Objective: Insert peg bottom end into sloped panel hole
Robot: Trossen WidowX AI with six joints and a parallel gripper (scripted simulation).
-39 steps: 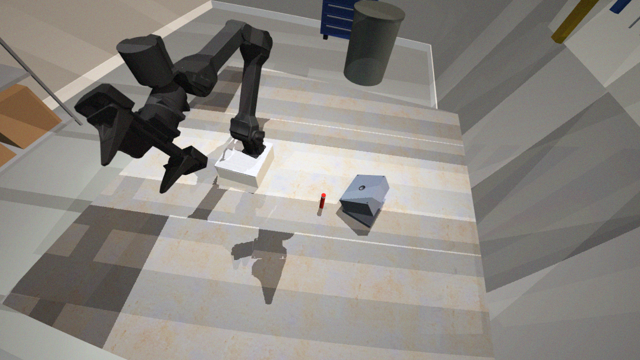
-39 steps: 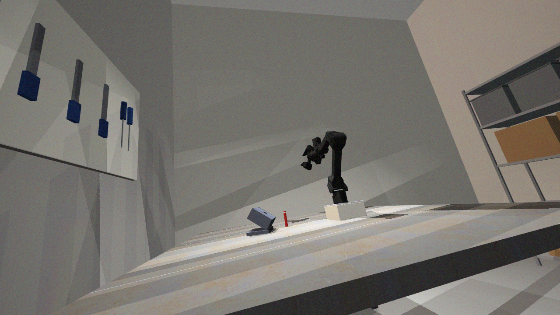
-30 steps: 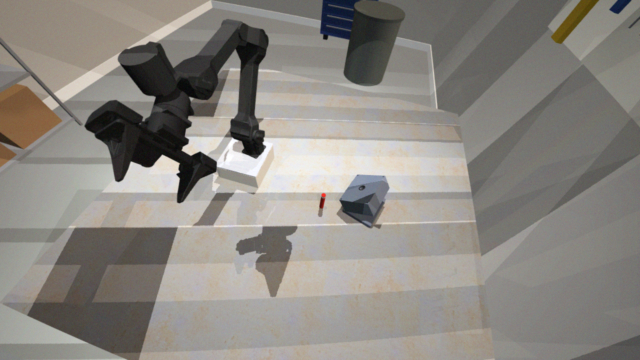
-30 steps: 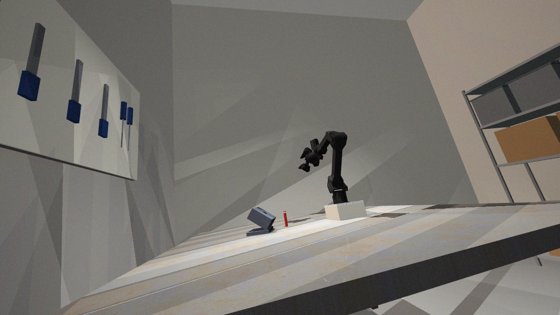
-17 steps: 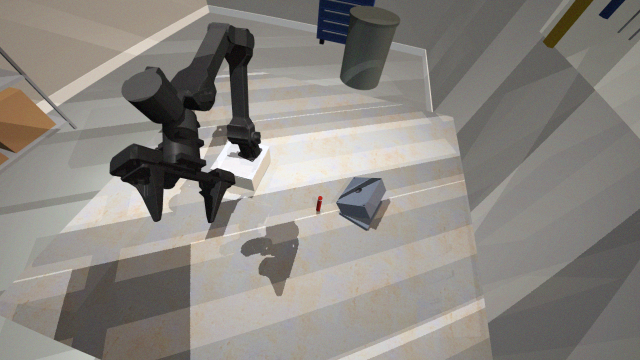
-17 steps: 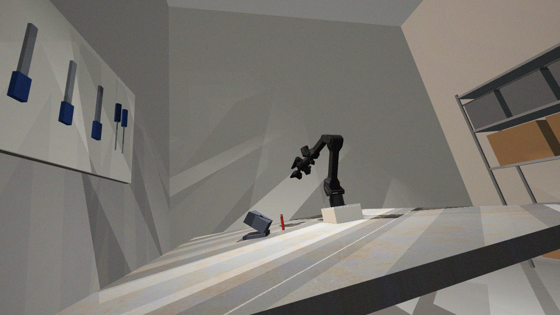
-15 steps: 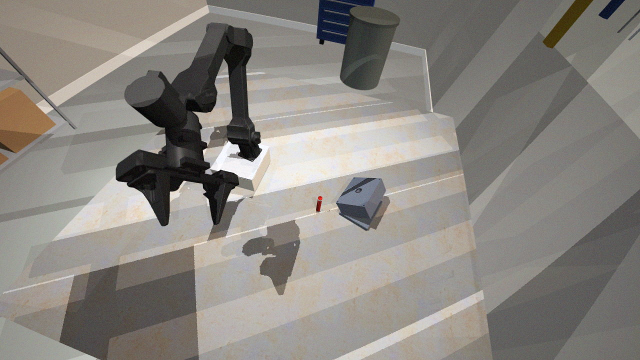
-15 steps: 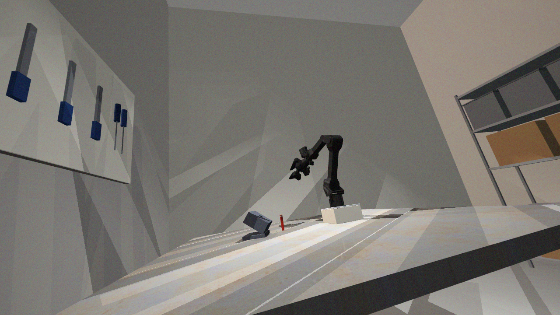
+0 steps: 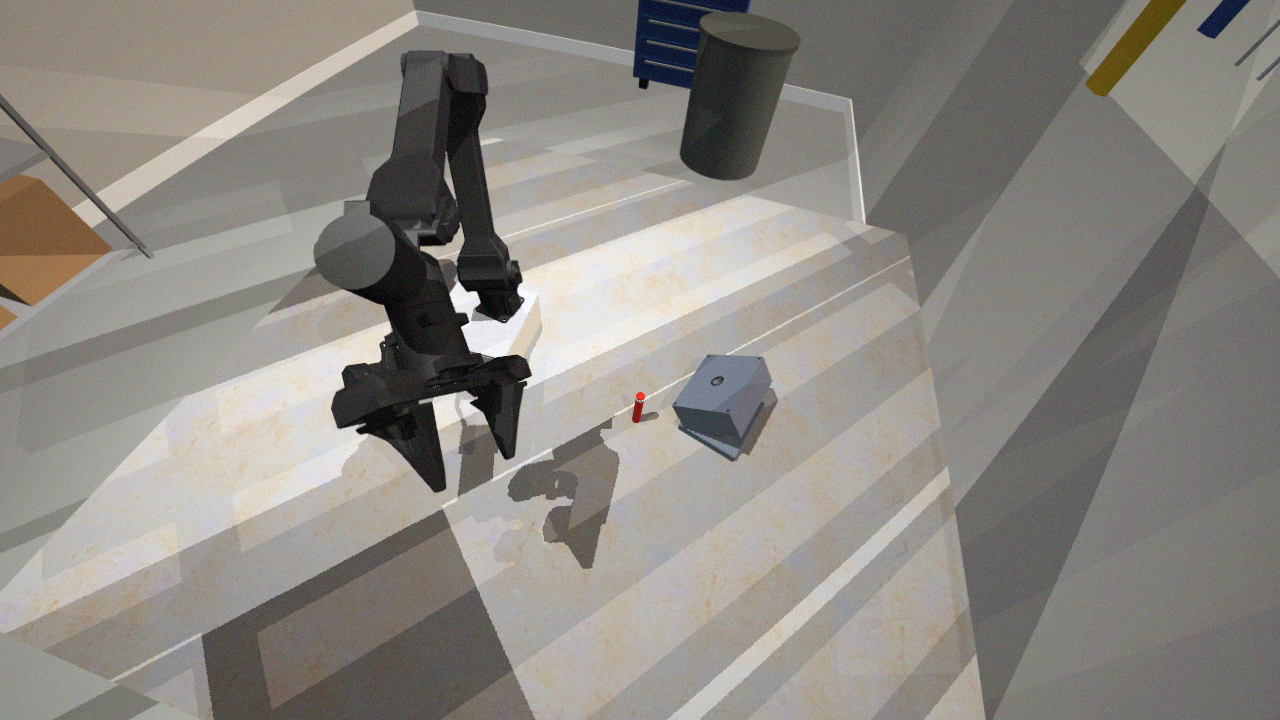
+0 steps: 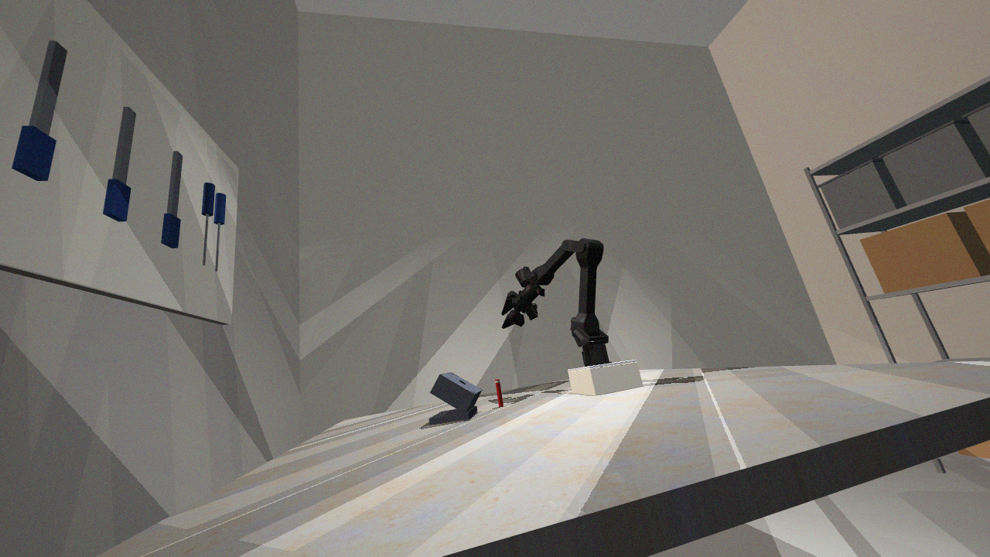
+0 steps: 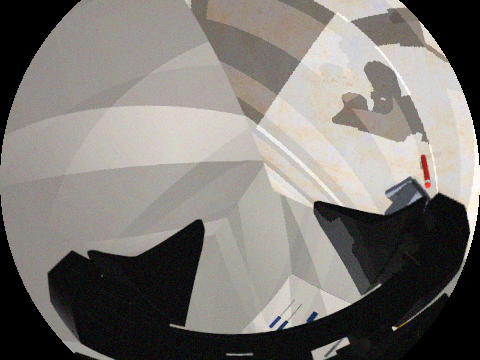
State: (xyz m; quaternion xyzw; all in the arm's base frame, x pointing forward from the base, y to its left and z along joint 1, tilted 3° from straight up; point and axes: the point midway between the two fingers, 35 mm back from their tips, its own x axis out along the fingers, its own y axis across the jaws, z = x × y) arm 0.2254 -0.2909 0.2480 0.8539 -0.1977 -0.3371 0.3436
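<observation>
A red peg (image 9: 637, 409) (image 10: 499, 394) (image 11: 425, 171) stands upright on the table, beside the panel. The blue-grey sloped panel (image 9: 702, 396) (image 10: 453, 391) (image 11: 406, 199) sits on a thin base, and its tilted face has one round hole (image 9: 716, 380). The inside of the hole is too dark and small to make out. My gripper (image 9: 475, 474) (image 10: 508, 326) (image 11: 260, 216) is open with nothing between its fingers. It hangs well above the table, to the left of the peg in the top view. In the wrist view the right finger partly hides the panel.
The arm's base stands on a white block (image 9: 529, 327) (image 10: 605, 377) behind the gripper. A grey-green bin (image 9: 735, 102) and a blue drawer cabinet (image 9: 664, 44) are far at the back. A shelf (image 10: 920, 225) with boxes is off to the side. The table edge (image 10: 747, 477) shows.
</observation>
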